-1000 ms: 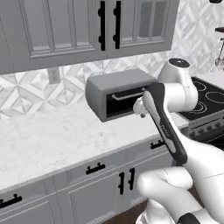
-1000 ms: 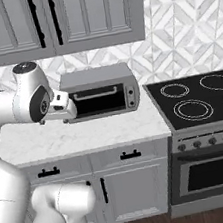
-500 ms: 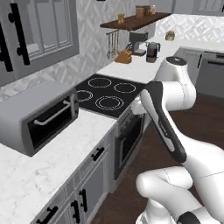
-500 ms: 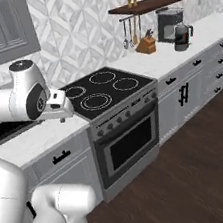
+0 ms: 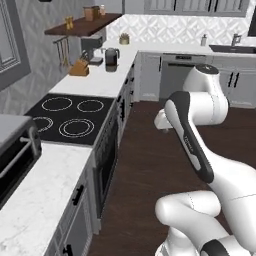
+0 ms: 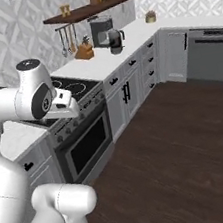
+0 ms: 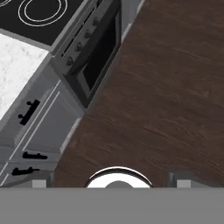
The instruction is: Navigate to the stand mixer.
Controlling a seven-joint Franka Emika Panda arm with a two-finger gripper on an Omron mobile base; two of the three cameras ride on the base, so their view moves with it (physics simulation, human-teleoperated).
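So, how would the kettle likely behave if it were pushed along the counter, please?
The kettle looks tall and narrow, so a high push would probably tip it. Its dark body seems rigid and glossy, perhaps slippery.

Dark-columned stand mixer (image 6: 101, 31) upright on far counter beneath shelf

A black stove (image 6: 72, 89) sits in the white counter (image 6: 123, 43). Farther along stand a knife block (image 6: 84, 51), a coffee machine (image 6: 101, 31) and a dark kettle (image 6: 115, 41), under a wooden shelf (image 6: 93, 8).
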